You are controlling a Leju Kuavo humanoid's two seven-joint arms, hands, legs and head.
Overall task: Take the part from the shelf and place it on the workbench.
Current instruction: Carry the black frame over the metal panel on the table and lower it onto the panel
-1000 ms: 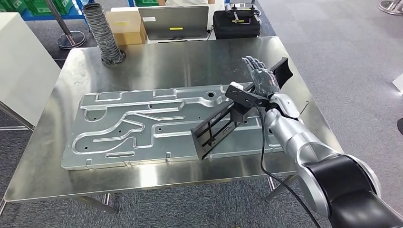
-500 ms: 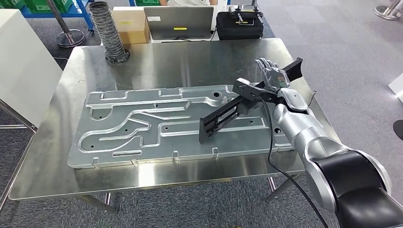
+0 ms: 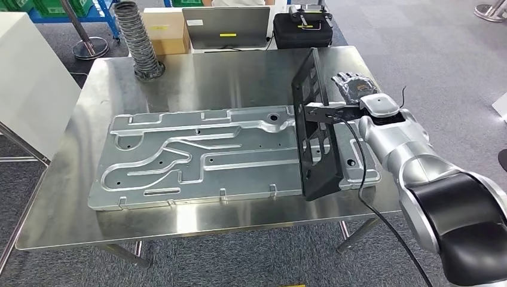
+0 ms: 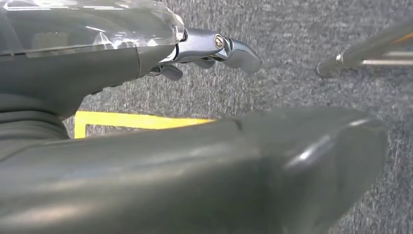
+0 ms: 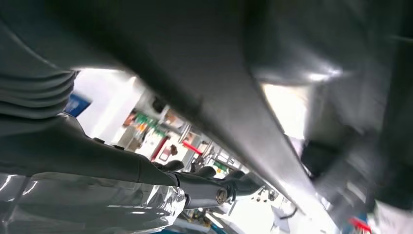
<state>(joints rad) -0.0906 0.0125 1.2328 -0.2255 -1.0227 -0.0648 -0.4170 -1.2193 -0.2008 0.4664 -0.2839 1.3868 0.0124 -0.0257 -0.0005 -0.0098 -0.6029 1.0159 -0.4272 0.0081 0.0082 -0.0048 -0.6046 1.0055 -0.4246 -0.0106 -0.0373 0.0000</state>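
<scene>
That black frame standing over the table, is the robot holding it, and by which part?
No. The black frame part is beside the open right hand, above the metal panel. The left hand holds nothing visible.

black part (image 3: 315,131), silver stamped panel (image 3: 197,155), shiny steel workbench (image 3: 179,78), grey carpet (image 3: 430,48), yellow floor line (image 4: 141,120)

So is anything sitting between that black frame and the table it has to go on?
Yes. The large embossed silver metal panel lies flat on the steel workbench, directly beneath the black slotted frame part beside the open right hand. Bare tabletop remains at the far end.
</scene>
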